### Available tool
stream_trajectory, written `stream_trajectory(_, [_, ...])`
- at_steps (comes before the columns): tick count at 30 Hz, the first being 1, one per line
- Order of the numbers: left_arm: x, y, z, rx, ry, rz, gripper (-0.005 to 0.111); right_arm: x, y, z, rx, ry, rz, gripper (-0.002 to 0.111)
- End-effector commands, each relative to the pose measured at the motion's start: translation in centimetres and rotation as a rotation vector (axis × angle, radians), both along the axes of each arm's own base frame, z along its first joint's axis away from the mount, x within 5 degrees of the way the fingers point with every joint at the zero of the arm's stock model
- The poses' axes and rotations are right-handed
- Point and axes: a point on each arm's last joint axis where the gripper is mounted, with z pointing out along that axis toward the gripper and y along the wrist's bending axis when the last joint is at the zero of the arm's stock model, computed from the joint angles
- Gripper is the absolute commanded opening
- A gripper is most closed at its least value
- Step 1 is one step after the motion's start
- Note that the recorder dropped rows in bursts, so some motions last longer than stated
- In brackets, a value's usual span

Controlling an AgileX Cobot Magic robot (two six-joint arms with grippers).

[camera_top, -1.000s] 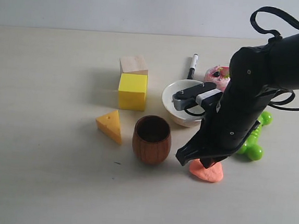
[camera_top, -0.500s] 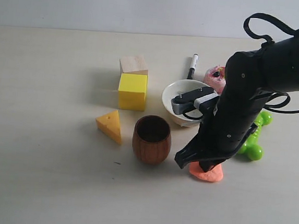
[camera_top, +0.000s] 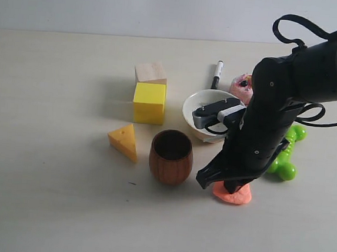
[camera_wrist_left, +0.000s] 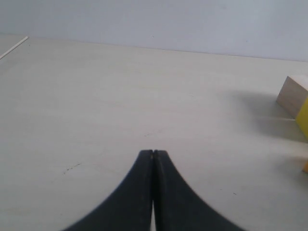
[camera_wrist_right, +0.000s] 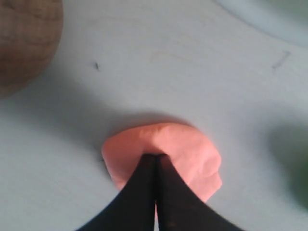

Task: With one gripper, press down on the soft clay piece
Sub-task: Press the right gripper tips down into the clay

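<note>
The soft clay piece (camera_top: 234, 194) (camera_wrist_right: 185, 147) is a flat salmon-orange blob on the table, right of the wooden cup (camera_top: 170, 156). My right gripper (camera_top: 225, 184) (camera_wrist_right: 156, 156) is shut, with nothing between its fingers. Its closed black tips rest on top of the clay, and the clay bulges up just ahead of them. The arm hides the clay's back part in the exterior view. My left gripper (camera_wrist_left: 153, 152) is shut and empty over bare table, out of the exterior view.
Behind the arm stands a white bowl (camera_top: 203, 105), a black marker (camera_top: 217, 74) and a pink toy cake (camera_top: 243, 85). A green toy (camera_top: 287, 160) lies to the right. A cheese wedge (camera_top: 124, 140), yellow cube (camera_top: 149, 102) and wooden block (camera_top: 150, 72) sit at left.
My right arm has shifted slightly left and down onto the clay, and now covers more of it. The left gripper is not seen in the earlier frames.
</note>
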Motion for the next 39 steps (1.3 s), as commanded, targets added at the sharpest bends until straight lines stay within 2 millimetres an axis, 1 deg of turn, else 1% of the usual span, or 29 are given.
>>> stream_trajectory(1, [0.0, 0.0, 0.2, -0.010, -0.020, -0.004, 0.000, -0.3, -0.2, -2.0, -0.025, 0.035, 0.002, 0.000])
stream_trajectory(9, [0.0, 0.0, 0.2, -0.010, -0.020, -0.004, 0.000, -0.7, -0.5, -2.6, -0.021, 0.018, -0.002, 0.000])
stream_trajectory(32, [0.0, 0.0, 0.2, -0.010, -0.020, -0.004, 0.000, -0.7, -0.4, -2.5, -0.018, 0.020, -0.005, 0.000])
stream_trajectory(39, [0.0, 0.0, 0.2, -0.010, -0.020, -0.004, 0.000, -0.6, -0.4, -1.5, -0.002, -0.008, -0.005, 0.000])
